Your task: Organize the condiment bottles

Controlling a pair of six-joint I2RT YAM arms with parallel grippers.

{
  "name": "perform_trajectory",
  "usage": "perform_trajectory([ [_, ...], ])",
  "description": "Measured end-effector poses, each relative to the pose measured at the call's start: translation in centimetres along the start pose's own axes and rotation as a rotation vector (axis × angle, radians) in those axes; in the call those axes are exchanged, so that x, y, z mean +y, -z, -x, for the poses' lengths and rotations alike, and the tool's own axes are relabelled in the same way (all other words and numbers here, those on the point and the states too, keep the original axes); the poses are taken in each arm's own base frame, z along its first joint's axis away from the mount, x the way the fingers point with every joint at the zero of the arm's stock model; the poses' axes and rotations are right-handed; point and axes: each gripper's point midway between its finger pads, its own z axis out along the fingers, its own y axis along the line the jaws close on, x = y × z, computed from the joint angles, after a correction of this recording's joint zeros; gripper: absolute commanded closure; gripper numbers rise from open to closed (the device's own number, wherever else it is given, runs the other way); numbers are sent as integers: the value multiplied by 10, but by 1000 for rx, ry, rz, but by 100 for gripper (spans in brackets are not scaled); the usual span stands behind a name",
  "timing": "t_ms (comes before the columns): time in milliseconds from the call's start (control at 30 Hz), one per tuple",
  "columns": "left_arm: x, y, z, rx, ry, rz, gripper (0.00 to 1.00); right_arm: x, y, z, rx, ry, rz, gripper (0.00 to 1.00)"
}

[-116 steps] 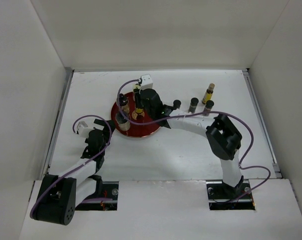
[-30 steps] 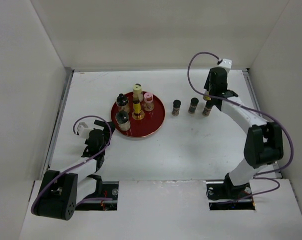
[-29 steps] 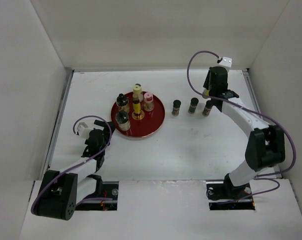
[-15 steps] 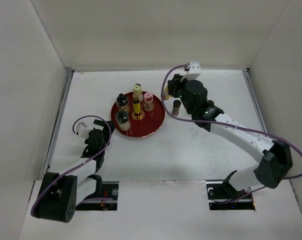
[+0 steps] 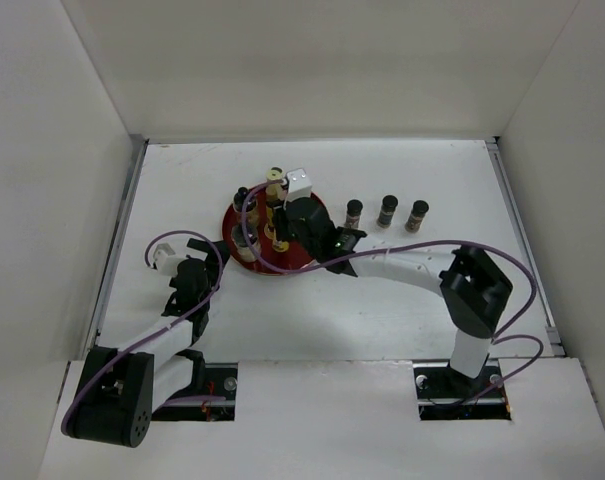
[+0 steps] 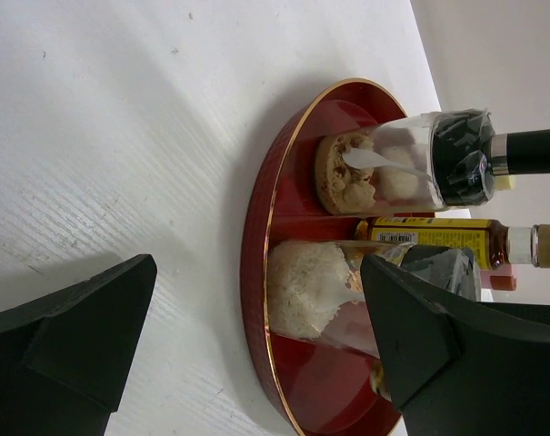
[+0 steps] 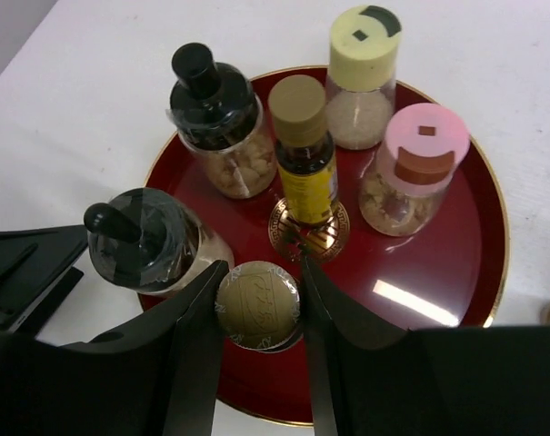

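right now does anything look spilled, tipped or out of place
Nothing spilled or tipped. Five bottles stand upright on the red tray; the right gripper grips a sixth bottle at the tray. Three bottles stand apart on the table, off the tray.

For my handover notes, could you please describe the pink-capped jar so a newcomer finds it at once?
Look at the round red tray on the white table. The pink-capped jar stands near its rim, beside the cream-capped jar. Only its cap is pink.

Top view: can't see much of red tray (image 5: 238, 258) + contents under right arm (image 5: 402, 265). Rt wrist: can't see gripped bottle (image 7: 256, 304) below cap. Lt wrist: tray cut off at btm edge.
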Motion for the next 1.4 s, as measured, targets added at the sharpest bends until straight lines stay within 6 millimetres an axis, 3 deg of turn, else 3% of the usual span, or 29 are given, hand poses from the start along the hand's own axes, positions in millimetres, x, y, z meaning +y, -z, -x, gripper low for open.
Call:
perform_trajectory([
  [300,0,0,0,1,0,-1,0,13,-17,-14,-3,97,-42,81],
  [467,-2,0,1,-2,2,-6,0,25,-19,-32,7,148,-45,79],
  [767,-2,1,0,-1,1,-7,0,33,-18,-31,-23,145,-39,40],
  [1000,-3,1,-1,3,0,-9,0,35,-10,-19,-59,128,-29,28],
  [1167,-2,1,-1,3,-1,-9,0,37,18,8,-111,98,0,20],
  [1233,-3,1,-1,2,-1,-10,0,33,33,22,-151,73,11,22],
  [1333,-3,1,-1,4,-1,-11,0,18,57,40,-210,37,19,54],
  [1400,-3,1,-1,4,-1,-11,0,-2,66,49,-235,13,-5,72],
])
